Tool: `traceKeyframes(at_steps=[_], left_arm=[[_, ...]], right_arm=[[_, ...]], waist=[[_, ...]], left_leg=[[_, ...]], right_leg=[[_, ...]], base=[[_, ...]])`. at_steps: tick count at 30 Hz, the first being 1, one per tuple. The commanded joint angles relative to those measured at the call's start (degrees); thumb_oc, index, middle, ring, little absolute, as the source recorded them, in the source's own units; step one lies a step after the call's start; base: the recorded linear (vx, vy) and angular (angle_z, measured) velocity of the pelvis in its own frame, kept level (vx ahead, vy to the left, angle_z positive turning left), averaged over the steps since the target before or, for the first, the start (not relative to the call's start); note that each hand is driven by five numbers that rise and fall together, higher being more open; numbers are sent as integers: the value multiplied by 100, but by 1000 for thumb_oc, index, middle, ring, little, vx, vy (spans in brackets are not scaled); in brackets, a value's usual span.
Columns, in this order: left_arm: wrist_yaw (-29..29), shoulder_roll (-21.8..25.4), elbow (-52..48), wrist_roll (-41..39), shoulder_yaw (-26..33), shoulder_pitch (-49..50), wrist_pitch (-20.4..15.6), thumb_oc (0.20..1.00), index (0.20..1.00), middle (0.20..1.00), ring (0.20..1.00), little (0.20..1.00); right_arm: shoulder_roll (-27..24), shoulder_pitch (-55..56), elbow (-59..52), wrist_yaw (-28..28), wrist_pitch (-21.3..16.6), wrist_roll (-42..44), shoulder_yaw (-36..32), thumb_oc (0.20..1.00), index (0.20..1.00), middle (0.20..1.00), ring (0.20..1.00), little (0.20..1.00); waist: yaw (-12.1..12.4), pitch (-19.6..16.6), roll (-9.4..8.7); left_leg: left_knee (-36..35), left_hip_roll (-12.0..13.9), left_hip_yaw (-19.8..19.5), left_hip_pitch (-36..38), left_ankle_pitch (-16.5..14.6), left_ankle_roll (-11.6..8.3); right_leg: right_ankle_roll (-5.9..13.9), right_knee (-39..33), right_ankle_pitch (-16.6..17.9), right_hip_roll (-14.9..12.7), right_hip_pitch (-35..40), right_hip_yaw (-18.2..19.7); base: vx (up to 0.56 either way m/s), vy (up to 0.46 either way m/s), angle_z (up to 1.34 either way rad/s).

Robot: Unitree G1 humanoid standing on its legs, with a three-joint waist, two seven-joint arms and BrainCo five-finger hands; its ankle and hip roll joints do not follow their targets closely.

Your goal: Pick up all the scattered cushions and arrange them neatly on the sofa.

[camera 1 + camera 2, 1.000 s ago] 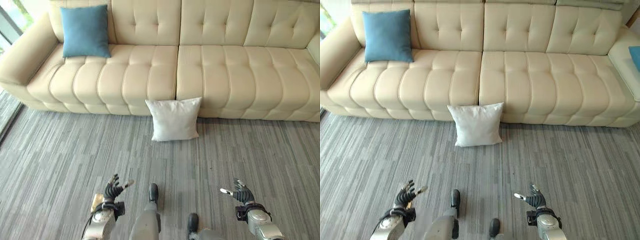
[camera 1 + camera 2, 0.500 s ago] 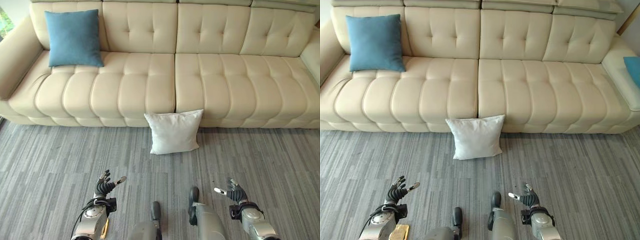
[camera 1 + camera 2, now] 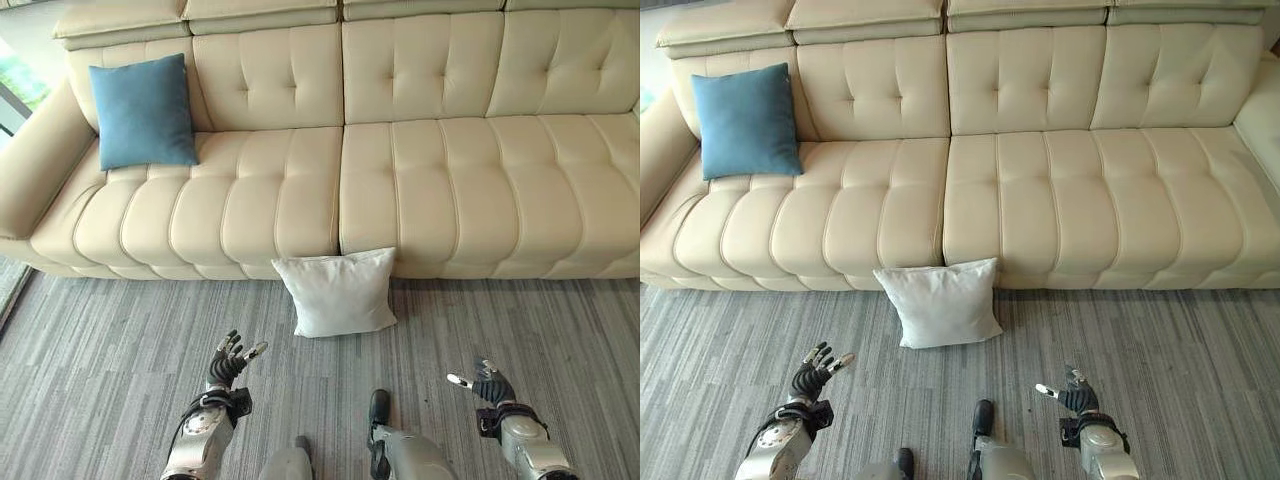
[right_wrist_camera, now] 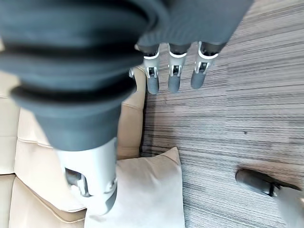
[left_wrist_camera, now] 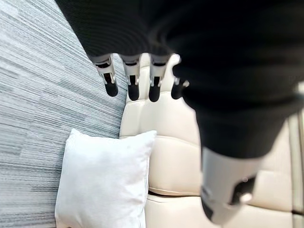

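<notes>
Cushions — one white (image 3: 335, 291), one blue (image 3: 142, 111)

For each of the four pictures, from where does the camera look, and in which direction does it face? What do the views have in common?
Left eye view: on the head, looking down at the sofa, blue cushion, white cushion on the carpet; left hand and right hand below, open.
Right eye view: same scene, slightly shifted.
Left wrist view: on the left wrist, looking along its own hand toward the white cushion at the sofa's foot.
Right wrist view: on the right wrist, facing the same cushion.
All four views share the white cushion and sofa.
</notes>
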Motion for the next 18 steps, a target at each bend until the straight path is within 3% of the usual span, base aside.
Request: traceKeyframes(at_steps=[1, 2, 9, 15, 16, 18], left_arm=[[-12, 128, -95, 23, 78, -62, -151, 1000, 1000, 1000, 1000, 1000], [10, 134, -44, 50, 74, -55, -129, 1000, 1000, 1000, 1000, 1000], [20, 185, -27, 126, 116, 81, -110, 1000, 1000, 1000, 1000, 1000], [-45, 331, 148, 281, 183, 159, -51, 1000, 1000, 1000, 1000, 1000], [-17, 421, 187, 297, 187, 118, -34, 1000, 1000, 1000, 1000, 1000], [-11, 463, 203, 322, 174, 90, -43, 1000, 1000, 1000, 1000, 1000]], right_arm=[[-121, 58, -179, -20, -192, 99, -53, 1000, 1000, 1000, 1000, 1000], [-130, 73, -185, -48, -193, 92, -36, 1000, 1000, 1000, 1000, 1000], [-82, 166, -166, -15, -104, -63, -11, 1000, 1000, 1000, 1000, 1000], [77, 227, -120, 93, -56, -173, 19, 1000, 1000, 1000, 1000, 1000], [130, 179, -55, 100, -32, -193, 83, 1000, 1000, 1000, 1000, 1000], [147, 160, -39, 86, -34, -190, 93, 1000, 1000, 1000, 1000, 1000]], waist=[[105, 72, 44], [178, 72, 64], [327, -24, 87], [394, -231, -148], [356, -128, -207], [342, -109, -188]], left_leg=[[255, -13, 11, -408, 215, 113], [-26, 60, 23, -661, 538, 68], [-446, 160, 253, -841, 831, 43], [-204, -59, 297, -659, 542, 338], [-189, -165, 338, -482, 384, 494], [-177, -159, 351, -468, 343, 532]], right_leg=[[515, 705, -1284, -289, 313, 90], [533, 618, -1366, -240, 510, 113], [643, 635, -1606, -251, 981, 353], [898, 1455, -1546, -567, 755, 559], [1053, 2235, -1219, -670, 357, 658], [1096, 2511, -1067, -662, 155, 717]], base=[[330, 66, -14], [193, 45, -14], [255, 152, -19], [233, 237, -25], [56, 126, 0], [60, 136, 1]])
